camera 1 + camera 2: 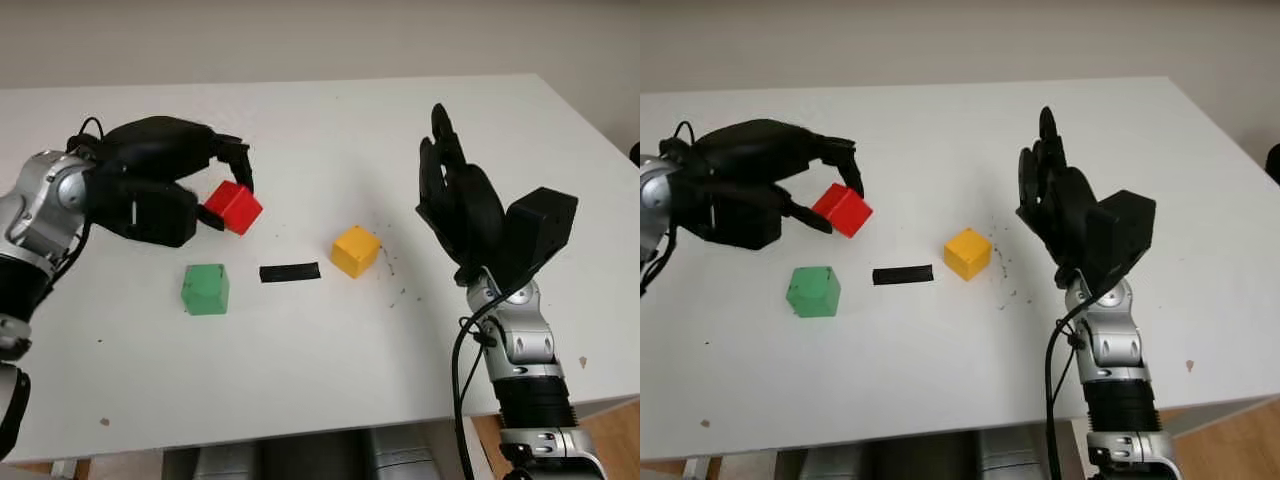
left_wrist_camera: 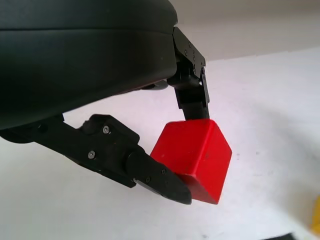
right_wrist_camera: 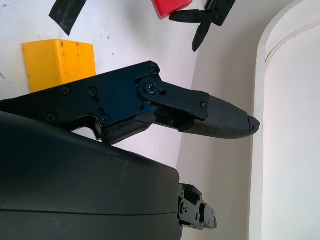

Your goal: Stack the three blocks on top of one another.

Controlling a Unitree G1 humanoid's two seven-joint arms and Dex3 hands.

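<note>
My left hand (image 1: pixel 222 196) is shut on the red block (image 1: pixel 234 207), which it holds tilted above the table at the left; the left wrist view has the red block (image 2: pixel 195 157) pinched between black fingers (image 2: pixel 155 176). Just in front of it the green block (image 1: pixel 205 288) sits on the white table (image 1: pixel 330 130). The yellow block (image 1: pixel 355 250) stands near the middle, also seen as the yellow block (image 3: pixel 57 62) in the right wrist view. My right hand (image 1: pixel 450 190) is open, raised to the right of the yellow block.
A short strip of black tape (image 1: pixel 290 272) lies flat between the green and yellow blocks. Small dark specks mark the table beside the yellow block. The table's front edge runs close to my arms, and its right edge lies past the right hand.
</note>
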